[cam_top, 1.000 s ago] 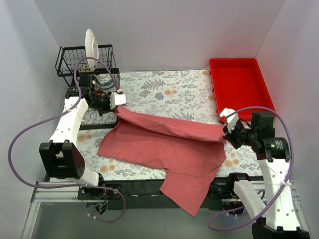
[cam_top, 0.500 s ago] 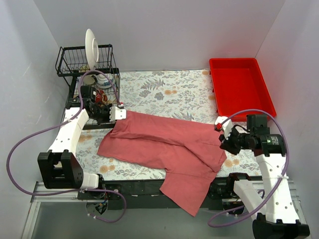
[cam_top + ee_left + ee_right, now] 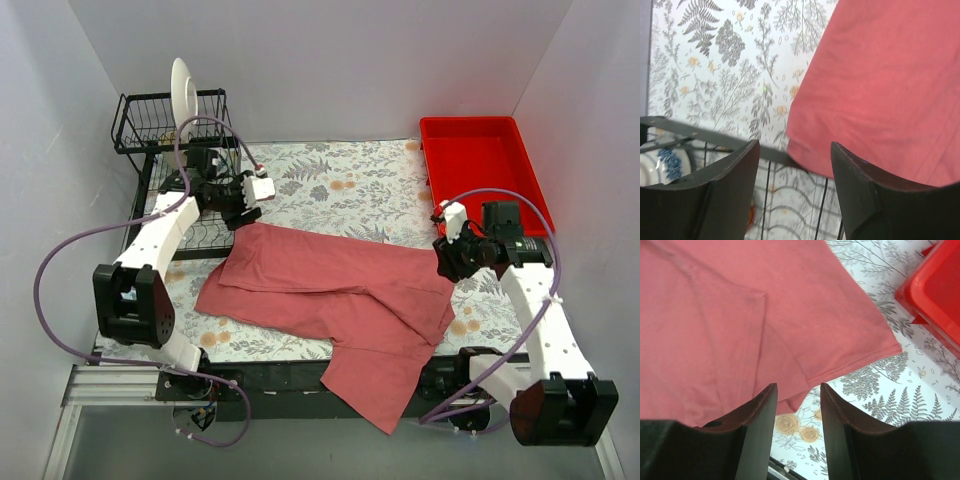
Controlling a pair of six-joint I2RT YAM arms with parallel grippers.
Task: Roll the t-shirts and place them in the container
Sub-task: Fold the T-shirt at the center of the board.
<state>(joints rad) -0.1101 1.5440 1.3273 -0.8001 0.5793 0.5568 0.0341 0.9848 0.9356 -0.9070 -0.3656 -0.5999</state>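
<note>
The t-shirt (image 3: 330,290) is a plain dusty-red cloth with no print. It lies flat and unrolled across the middle of the tabletop (image 3: 340,185), which is covered with a fern-and-flower pattern. Its far part is folded over onto itself in a long band running left to right, with soft creases along the fold. One wide flap droops over the near edge of the tabletop, right of centre. In the left wrist view the shirt's hemmed left corner (image 3: 880,85) rests across a bar of a black wire grid (image 3: 790,205) lying on the tabletop.

The left pincer (image 3: 262,190) hovers above that corner. Its fingers are spread wide and hold nothing, and the cloth lies below the gap (image 3: 794,150). The right pincer (image 3: 440,240) hangs over the shirt's right end. Its fingers are also parted and empty, above layered hems (image 3: 797,390).

A black wire dish rack (image 3: 165,125) stands at the far left with a white plate (image 3: 182,90) upright in it. A blue-patterned dish (image 3: 662,165) shows beside the grid. A bright red tray (image 3: 480,165) sits at the far right, apart from the shirt. Purple cables (image 3: 60,270) loop from both arms.
</note>
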